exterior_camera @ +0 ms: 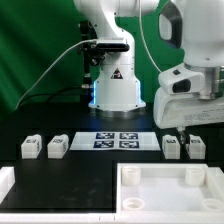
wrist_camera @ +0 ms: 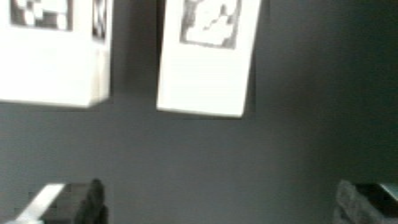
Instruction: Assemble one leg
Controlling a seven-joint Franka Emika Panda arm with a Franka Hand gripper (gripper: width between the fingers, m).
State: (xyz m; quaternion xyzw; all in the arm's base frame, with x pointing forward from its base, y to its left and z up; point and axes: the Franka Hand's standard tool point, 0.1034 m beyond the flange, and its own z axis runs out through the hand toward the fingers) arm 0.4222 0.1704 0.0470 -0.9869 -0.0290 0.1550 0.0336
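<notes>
Four small white legs with black-and-white tags stand on the black table. Two are at the exterior view's left point(exterior_camera: 30, 148) point(exterior_camera: 57, 148) and two at its right point(exterior_camera: 171, 147) point(exterior_camera: 196, 147). My gripper point(exterior_camera: 184, 128) hangs just above the right pair. In the wrist view the two legs point(wrist_camera: 210, 55) point(wrist_camera: 54, 50) lie side by side ahead of the gripper point(wrist_camera: 221, 205). Its fingers point(wrist_camera: 71, 203) stand wide apart with only bare table between them. The gripper is open and empty and touches neither leg.
The marker board point(exterior_camera: 117, 140) lies in the middle of the table before the robot base point(exterior_camera: 115, 85). The large white square tray-like piece point(exterior_camera: 125, 195) with corner sockets lies at the front right. Another white part point(exterior_camera: 8, 185) shows at the front left edge.
</notes>
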